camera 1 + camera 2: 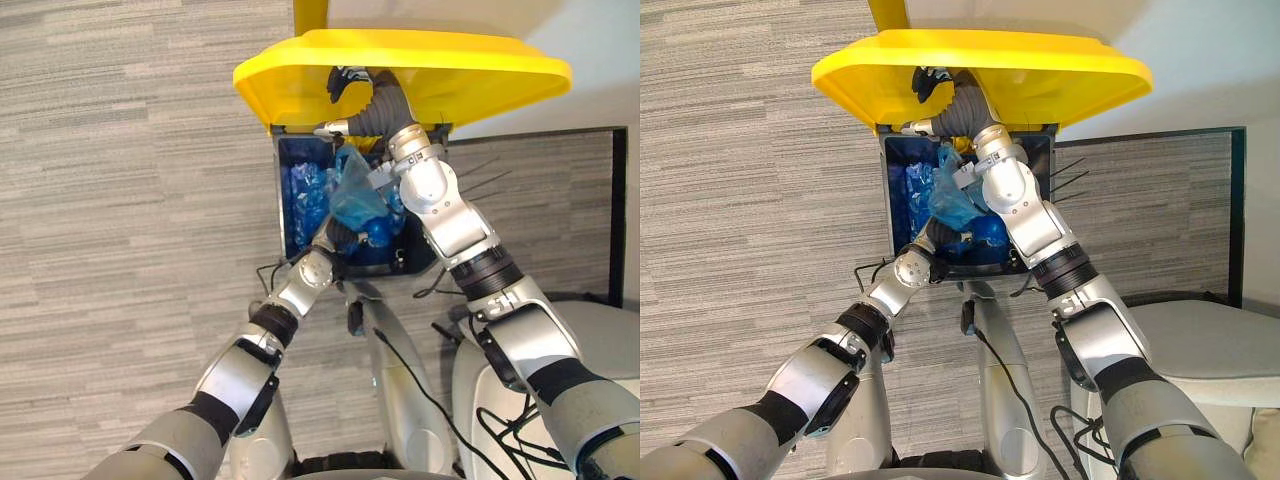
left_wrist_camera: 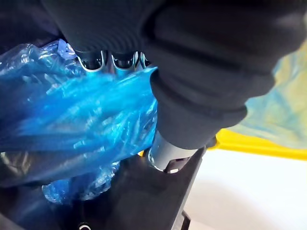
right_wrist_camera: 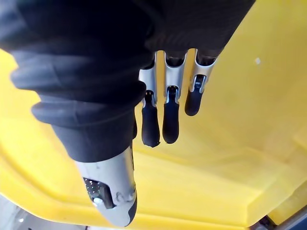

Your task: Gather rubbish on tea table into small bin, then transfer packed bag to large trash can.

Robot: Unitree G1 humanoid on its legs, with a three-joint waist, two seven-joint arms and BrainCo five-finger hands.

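Yellow lid [image 1: 480, 70]: standing tipped up at the far side of the large trash can [image 1: 279, 200], resting on the right hand [image 3: 165, 110]; needing steady upward pressure while the bag goes in.
Blue bag [image 1: 352, 195]: hanging in the can's opening over the blue liner [image 1: 300, 190], not yet released.
Step in hand: dropping the packed bag into the can; judging the task as near its end.
Doing it well: lowering the bag below the rim before letting go; opening fingers and thumb together so no plastic snags; drawing the left arm back to the near side before easing the lid down.
Risk: lid sliding off the straight fingers onto the left wrist; thin plastic clinging to the fingertips.
Left hand [image 2: 192, 72]: reaching in from the near left, fingers and thumb opening round bunched blue plastic.
Right hand: reaching in from the near right, forearm crossing above the bag, fingers straight and pressing the lid's underside, grasping nothing.
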